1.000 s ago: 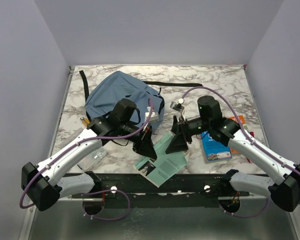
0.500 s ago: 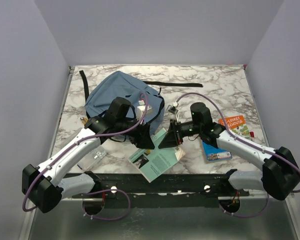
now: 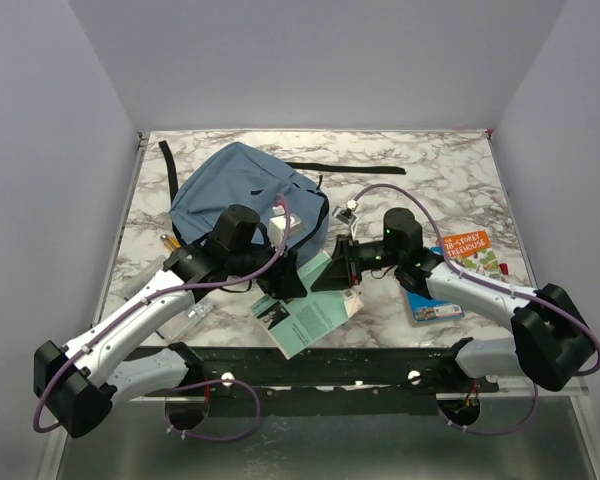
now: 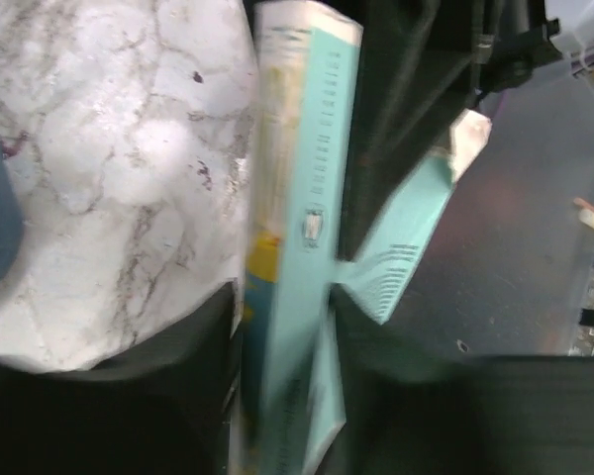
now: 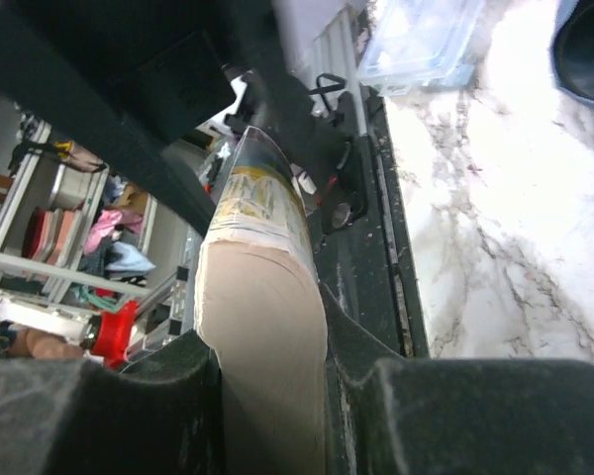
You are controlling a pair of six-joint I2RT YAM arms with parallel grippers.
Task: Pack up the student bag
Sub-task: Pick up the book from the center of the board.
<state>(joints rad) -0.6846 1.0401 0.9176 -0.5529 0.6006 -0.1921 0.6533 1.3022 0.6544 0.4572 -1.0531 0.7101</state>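
- One marble-patterned bench [image 3: 430, 165] carries every item inspected. Both arms reach in from its near edge.
- On the far-left part of the bench lies the student bag [image 3: 235, 185], rounded top away from the arms and mouth towards them. A white item [image 3: 285, 225] sits at the mouth, but what it is cannot be determined. No book is visibly inside.
- Just beside the bag mouth, on its near-right side, the teal book [image 3: 310, 312] is held up off the bench. It has shifted left, towards the bag, over the last second, and its far edge appears raised.
- At the right, well apart from the bag and unpacked, lie the blue book [image 3: 432, 300] and the orange book [image 3: 467, 245]. The right arm's inward swing has uncovered the orange one.
- A second ago the right end effector [image 3: 330, 272] stood wide above the teal book. It is now closed narrow on the book's far-right edge, which is pinched between both fingers in the wrist view.
- Nearer the bag, the left end effector [image 3: 288, 283] straddles the same book. The wrist view is blurred, but shows the fingers closing on the book's edge.
- By judgement, the right arm now holds the teal book and insertion is pending, so packing is at an early stage.
- Near the left arm lies a clear case [image 3: 192, 318], its contents too small to identify.
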